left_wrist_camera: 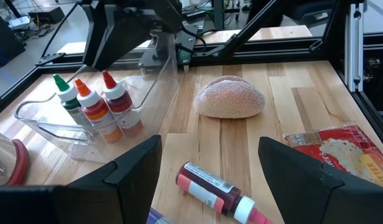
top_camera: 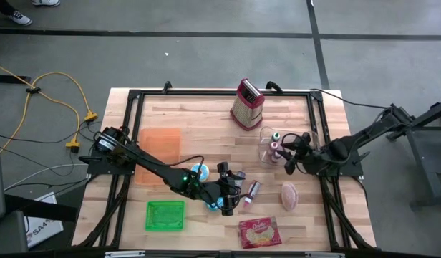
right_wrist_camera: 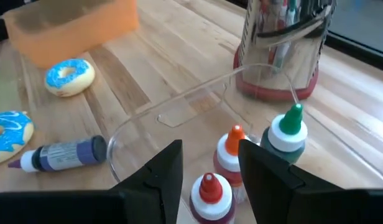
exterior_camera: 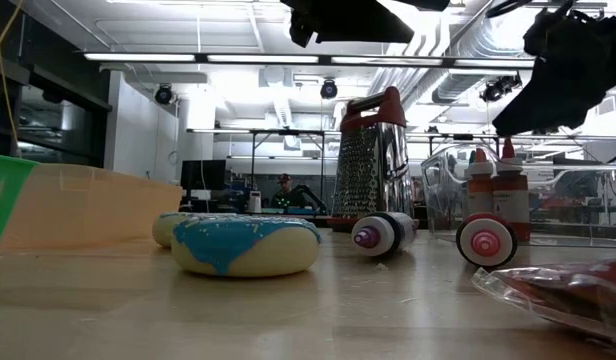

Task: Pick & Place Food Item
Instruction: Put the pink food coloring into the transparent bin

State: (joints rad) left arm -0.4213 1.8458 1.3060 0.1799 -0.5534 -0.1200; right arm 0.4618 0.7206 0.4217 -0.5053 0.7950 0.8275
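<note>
Fingers (left_wrist_camera: 135, 174) of the left pincer (top_camera: 230, 192) are standing apart over a pink-capped bottle (left_wrist_camera: 216, 193), gripping nothing. Beyond them a bread roll (left_wrist_camera: 230, 97) is lying. Right pincer (top_camera: 288, 152) is hovering half-parted over the clear bin (right_wrist_camera: 179, 112) of sauce bottles (right_wrist_camera: 235, 155).

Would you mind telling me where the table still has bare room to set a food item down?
Bare wood lies between the orange bin and the grater, and along the front edge between the green basket and the snack packet. It is crowded mid-table: the left hand, donuts and lying bottle, then the clear tray under the right hand.
</note>
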